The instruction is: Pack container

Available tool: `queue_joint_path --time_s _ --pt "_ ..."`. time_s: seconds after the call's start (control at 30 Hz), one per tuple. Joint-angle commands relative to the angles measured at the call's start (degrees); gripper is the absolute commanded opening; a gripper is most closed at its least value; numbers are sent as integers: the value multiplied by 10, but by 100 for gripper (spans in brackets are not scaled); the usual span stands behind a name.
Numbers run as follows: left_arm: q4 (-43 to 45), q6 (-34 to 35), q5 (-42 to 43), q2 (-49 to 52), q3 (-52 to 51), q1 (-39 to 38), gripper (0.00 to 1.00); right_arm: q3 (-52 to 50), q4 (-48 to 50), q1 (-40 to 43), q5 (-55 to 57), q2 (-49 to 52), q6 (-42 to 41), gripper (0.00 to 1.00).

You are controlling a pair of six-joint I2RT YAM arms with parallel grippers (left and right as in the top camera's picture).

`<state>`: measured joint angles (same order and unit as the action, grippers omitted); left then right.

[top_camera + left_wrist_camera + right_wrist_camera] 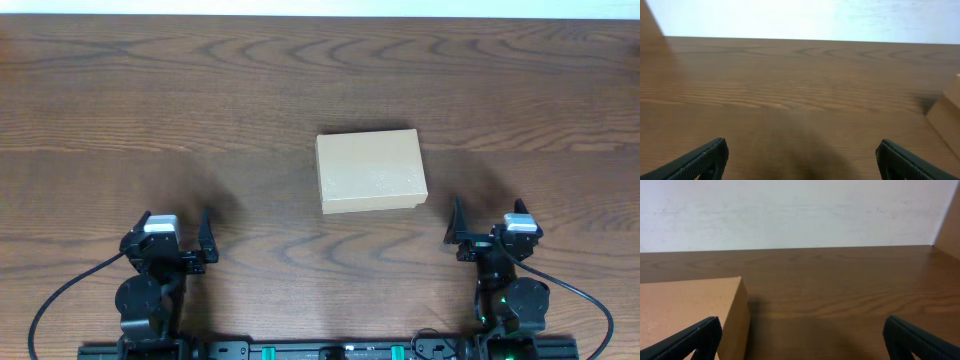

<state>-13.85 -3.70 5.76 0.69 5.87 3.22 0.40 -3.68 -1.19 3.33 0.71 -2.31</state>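
Pack container: a tan box [370,171] sits on the wooden tabletop [150,100] with its lid flat and closed, in the gap between two idle arms. The left pincer [802,150] hangs well above bare wood, its jaws spread wide and holding nothing. The box is ahead of it and off to its right, and only a corner shows at the right edge of the left wrist view. The right pincer [802,325] is also spread wide and empty. The box is ahead of it to its left, with the near side wall just beyond the left finger, and neither pincer touches the cardboard.

No loose items for packing show in any view, and the closed lid hides whatever may be inside. By the look of it, either the job has not begun or the goods are already in and the lid is down. These pictures do not settle which.
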Motion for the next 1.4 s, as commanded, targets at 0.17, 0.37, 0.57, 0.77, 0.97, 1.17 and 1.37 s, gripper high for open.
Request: queue_joint_path --time_s 0.17,0.37,0.57,0.77,0.97,1.17,1.37 --pt "-5 -17 -36 -5 -15 1 95 -1 -3 5 -2 -3 7 99" --pt "-4 -17 -70 -5 -15 1 95 -1 -4 5 -2 -3 7 99" --pt "-4 -17 -66 -5 -15 1 95 -1 -4 5 -2 -3 7 99" --pt "-4 -21 -71 -5 -15 1 95 -1 -4 5 -2 -3 7 99" --pt "130 -21 -44 -5 -15 1 95 -1 -4 5 -2 -3 7 99" --pt "271 -45 -47 -5 -15 0 95 -1 -4 5 -2 -3 7 99" --pt "283 -45 -46 -5 -25 0 95 -1 -4 5 -2 -3 7 99"
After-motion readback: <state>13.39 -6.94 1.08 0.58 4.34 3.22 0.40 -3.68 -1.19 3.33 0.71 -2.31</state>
